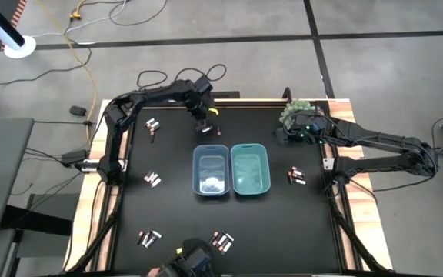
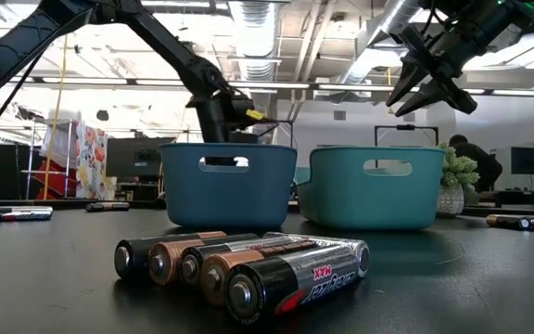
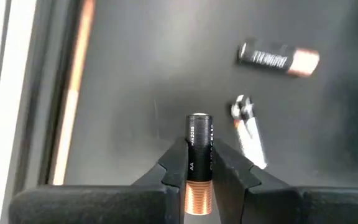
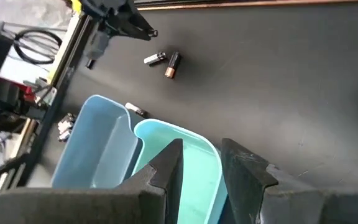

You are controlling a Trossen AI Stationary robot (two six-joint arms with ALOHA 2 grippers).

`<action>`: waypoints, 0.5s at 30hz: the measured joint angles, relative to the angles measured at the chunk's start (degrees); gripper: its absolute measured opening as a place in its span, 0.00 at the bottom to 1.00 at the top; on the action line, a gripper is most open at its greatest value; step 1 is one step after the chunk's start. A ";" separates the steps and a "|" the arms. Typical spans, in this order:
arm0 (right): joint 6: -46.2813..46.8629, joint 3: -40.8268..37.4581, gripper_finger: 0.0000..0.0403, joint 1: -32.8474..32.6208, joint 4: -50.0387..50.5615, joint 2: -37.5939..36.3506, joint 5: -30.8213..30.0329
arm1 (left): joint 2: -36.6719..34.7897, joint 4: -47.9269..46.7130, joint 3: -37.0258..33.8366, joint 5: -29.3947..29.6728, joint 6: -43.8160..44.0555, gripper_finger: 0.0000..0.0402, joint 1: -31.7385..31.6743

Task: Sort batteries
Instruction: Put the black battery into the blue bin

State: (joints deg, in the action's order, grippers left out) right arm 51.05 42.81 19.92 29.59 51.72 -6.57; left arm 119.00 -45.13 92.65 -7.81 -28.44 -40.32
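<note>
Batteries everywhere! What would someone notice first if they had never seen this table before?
Probably the two bins side by side in the middle of the black table: a blue bin and a teal bin. Then the little batteries scattered in small clusters around them, with one row right up close in the low view. Behind the bins, the left gripper pinches one battery, while the right gripper hangs near the plant.

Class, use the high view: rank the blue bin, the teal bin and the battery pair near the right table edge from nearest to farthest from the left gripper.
From the left gripper, at the table's far side:
1. Blue bin, just in front of it.
2. Teal bin, to the blue bin's right.
3. Battery pair, beyond the teal bin, toward the right edge.
</note>
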 joint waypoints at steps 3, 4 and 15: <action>-2.91 0.00 0.32 0.00 0.02 0.00 0.02 | -0.46 -3.21 1.84 -0.13 3.19 0.11 0.96; -3.95 0.00 0.32 0.00 0.02 0.02 0.02 | -0.71 -4.30 2.27 -0.14 4.39 0.11 1.43; -15.11 0.02 0.32 0.00 6.60 0.00 0.07 | -11.93 -5.37 3.36 2.89 18.49 0.11 10.79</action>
State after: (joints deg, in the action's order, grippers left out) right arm 35.94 42.83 19.92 36.19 51.72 -6.50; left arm 107.07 -50.50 96.01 -4.92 -9.95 -29.53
